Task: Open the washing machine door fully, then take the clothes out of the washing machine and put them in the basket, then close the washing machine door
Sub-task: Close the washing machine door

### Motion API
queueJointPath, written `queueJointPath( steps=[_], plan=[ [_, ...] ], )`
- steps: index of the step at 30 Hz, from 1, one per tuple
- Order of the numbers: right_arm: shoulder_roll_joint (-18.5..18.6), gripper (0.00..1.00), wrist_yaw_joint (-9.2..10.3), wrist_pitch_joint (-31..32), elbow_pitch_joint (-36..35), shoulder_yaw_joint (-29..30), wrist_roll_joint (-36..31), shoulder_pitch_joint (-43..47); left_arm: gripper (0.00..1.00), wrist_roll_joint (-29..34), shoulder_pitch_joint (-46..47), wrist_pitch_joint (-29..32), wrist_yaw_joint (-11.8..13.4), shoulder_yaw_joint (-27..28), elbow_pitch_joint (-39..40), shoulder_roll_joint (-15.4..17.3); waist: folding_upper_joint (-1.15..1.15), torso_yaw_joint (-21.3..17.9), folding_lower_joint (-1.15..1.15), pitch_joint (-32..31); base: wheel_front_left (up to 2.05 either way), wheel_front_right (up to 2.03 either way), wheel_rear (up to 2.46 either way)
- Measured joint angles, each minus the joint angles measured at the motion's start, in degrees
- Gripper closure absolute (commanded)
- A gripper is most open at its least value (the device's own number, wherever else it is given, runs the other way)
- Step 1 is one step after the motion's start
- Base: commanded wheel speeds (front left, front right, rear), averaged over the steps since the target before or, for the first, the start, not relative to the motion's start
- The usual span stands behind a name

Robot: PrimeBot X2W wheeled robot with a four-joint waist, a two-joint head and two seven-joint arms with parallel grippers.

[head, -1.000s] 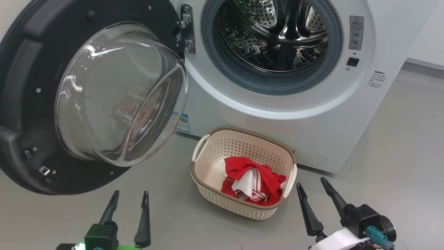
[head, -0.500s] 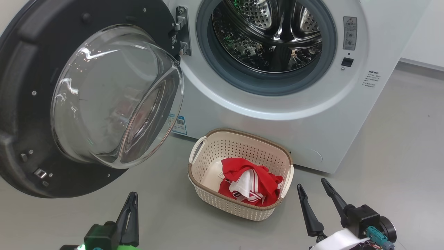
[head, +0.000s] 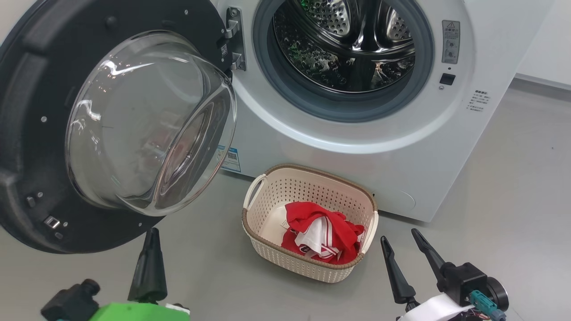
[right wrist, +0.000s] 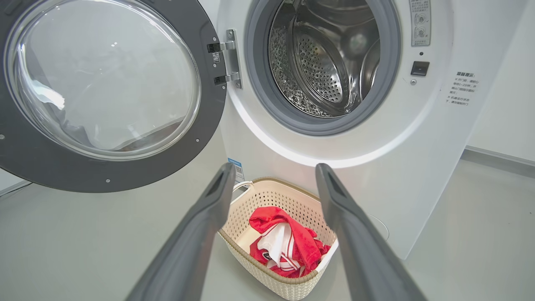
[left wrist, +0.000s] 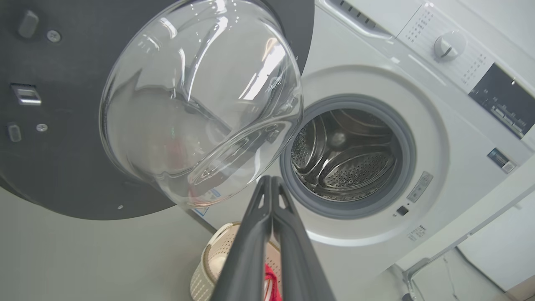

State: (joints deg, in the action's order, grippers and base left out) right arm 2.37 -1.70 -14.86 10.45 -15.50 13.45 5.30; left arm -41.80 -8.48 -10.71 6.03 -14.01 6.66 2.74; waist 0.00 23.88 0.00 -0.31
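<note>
Bright, even indoor light filled the scene. White glare streaked the glass of the washing machine door point(head: 120, 125) and glinted inside the washing machine point(head: 334, 158). Only a faint, soft shadow lay on the floor point(head: 513, 187) beside the basket point(head: 308, 189). Wrist views bowed straight lines near their edges; the fingers point(right wrist: 194, 238) of the right gripper point(right wrist: 273, 166) looked soft up close.

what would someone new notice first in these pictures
The washing machine door, with its bulging glass bowl, hangs wide open at the left of the head view, beside the washing machine and its shiny steel drum. Below the machine's opening, red clothes lie in the cream basket.
</note>
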Motion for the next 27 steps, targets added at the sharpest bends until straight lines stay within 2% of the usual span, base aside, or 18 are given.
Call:
queueJointPath(
  steps=[3, 8, 13, 21, 27],
  plan=[
    [0.0, 0.00, 0.01, 0.0, 0.0, 0.0, -0.1, 0.0, 1.00, -11.8, 0.1, -1.1, -1.4, 0.9, 3.5, 0.0, 0.00, 0.0, 0.00, 0.1, 0.00, 0.00, 0.00],
    [0.0, 0.00, 0.05, 0.0, 0.0, 0.0, -0.4, 0.0, 1.00, -25.4, 0.2, -3.0, -3.4, 1.8, 11.0, 0.0, 0.00, 0.1, 0.00, 0.5, 0.00, 0.00, 0.00],
    [0.0, 0.00, 0.08, 0.0, -0.2, 0.0, -0.4, 0.0, 1.00, -38.5, 3.3, -3.5, -5.9, 7.0, 13.3, -0.1, 0.00, 0.4, 0.00, 1.0, 0.00, 0.00, 0.00],
    [0.3, 0.00, 0.07, 0.0, -0.6, 0.0, -0.9, -0.2, 1.00, -40.0, 8.8, -3.5, -7.8, 17.9, 15.1, -0.2, 0.00, 1.0, 0.00, 2.3, 0.00, 0.00, 0.00],
    [0.5, 0.00, -0.03, 0.0, -0.7, -0.2, -1.0, -0.9, 1.00, -43.8, 11.9, -3.5, -7.7, 26.5, 11.8, 3.3, 0.00, 1.5, 0.00, 3.6, 0.00, 0.00, 0.00]
  ],
)
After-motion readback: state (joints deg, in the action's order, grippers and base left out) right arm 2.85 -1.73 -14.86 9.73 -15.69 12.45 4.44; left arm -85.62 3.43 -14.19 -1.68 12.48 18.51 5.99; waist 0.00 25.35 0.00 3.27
